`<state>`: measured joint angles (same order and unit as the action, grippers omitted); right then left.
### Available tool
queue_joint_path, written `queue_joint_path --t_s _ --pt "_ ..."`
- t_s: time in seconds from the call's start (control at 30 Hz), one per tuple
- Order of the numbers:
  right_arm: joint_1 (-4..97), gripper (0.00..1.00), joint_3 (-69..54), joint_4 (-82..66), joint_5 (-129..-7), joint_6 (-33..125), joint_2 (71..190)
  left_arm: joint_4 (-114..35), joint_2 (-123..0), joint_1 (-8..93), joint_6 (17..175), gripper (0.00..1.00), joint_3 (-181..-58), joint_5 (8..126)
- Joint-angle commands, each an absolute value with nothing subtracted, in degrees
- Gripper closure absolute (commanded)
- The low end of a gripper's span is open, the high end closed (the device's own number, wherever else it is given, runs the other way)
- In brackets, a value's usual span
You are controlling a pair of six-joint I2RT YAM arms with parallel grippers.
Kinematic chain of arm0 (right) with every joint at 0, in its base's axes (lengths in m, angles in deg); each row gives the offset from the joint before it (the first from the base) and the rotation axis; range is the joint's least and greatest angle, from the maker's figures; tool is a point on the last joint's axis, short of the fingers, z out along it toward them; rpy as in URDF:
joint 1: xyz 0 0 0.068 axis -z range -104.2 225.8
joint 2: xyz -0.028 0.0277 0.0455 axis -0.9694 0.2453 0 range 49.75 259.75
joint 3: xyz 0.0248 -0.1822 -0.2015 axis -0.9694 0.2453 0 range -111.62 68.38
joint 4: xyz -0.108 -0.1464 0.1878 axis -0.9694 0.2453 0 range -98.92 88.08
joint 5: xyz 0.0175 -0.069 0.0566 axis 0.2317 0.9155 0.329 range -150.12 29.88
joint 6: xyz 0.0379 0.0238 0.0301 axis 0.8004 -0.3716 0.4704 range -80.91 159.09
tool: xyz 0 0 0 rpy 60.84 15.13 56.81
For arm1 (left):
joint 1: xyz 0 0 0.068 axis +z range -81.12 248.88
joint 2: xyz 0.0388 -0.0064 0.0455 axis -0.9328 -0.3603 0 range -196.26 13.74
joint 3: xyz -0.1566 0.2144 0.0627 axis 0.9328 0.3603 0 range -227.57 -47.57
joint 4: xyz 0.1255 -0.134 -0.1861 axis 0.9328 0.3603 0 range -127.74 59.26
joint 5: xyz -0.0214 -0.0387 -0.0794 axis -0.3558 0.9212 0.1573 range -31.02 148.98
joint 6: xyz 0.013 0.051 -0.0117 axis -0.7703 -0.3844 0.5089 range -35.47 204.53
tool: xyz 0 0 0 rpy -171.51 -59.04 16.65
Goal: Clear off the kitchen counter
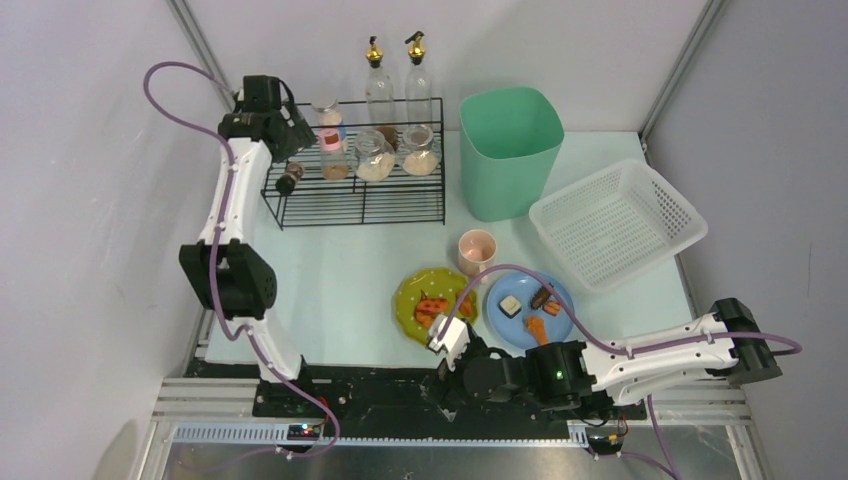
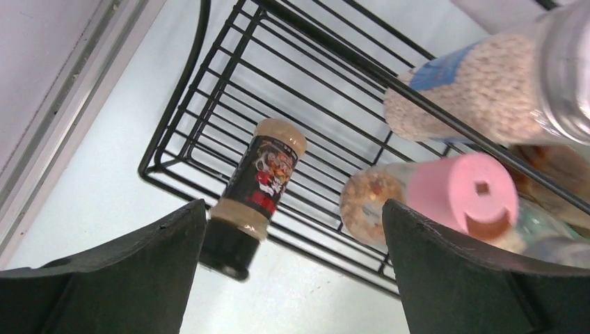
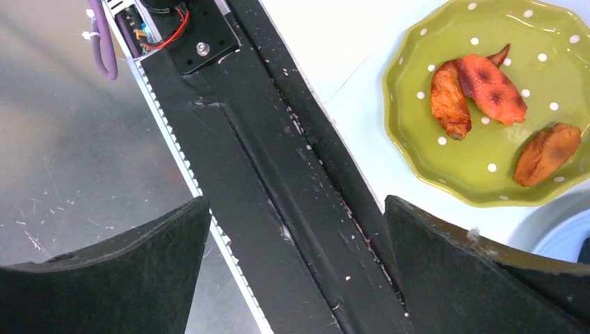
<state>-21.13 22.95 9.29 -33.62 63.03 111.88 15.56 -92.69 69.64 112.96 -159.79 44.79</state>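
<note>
The kitchen counter [image 1: 340, 270] is a pale mint tabletop. At its back left stands a black wire rack [image 1: 360, 205]. My left gripper [image 1: 298, 145] hangs open over the rack's left end with nothing between its fingers. Just below it a black-labelled spice bottle [image 2: 256, 188] lies on its side across the rack's rim [image 2: 174, 181], black cap sticking out over the counter; the same bottle [image 1: 290, 178] shows from above. My right gripper [image 1: 447, 348] stands open and empty over the black base rail [image 3: 278, 174] at the near edge, beside a green dotted plate [image 3: 431, 42] with fried pieces [image 3: 473, 87].
On the rack stand a pink-lidded jar [image 2: 459, 191] and grain jars [image 1: 375, 155], with two oil bottles [image 1: 380, 85] behind. A green bin [image 1: 510, 150], a white basket [image 1: 617, 222], a pink cup [image 1: 477, 250] and a blue plate [image 1: 560, 290] with food fill the right half.
</note>
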Motion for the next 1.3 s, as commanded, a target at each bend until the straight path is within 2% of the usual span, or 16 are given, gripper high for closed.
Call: queue_joint_path --t_s 0.0,0.37,0.77,1.03,1.27 --pt "-22.1 0.00 23.0 6.9 -32.6 63.7 110.6 15.3 -83.9 69.4 112.8 0.00 -158.4 46.5" --pt "-23.0 0.00 22.8 4.8 -32.6 64.3 110.6 15.0 -71.8 66.2 111.8 0.00 -146.4 47.2" --pt "-22.6 0.00 20.4 8.6 -29.1 64.2 110.6 13.3 -50.8 51.6 109.7 0.00 -129.2 40.9" --pt "-19.1 0.00 20.0 12.8 -28.4 65.9 108.2 9.9 -38.5 44.4 108.4 0.00 -116.4 50.3" --pt "-10.2 0.00 20.0 18.3 -34.6 69.7 107.9 4.7 -25.6 41.4 108.3 0.00 -102.1 61.8"
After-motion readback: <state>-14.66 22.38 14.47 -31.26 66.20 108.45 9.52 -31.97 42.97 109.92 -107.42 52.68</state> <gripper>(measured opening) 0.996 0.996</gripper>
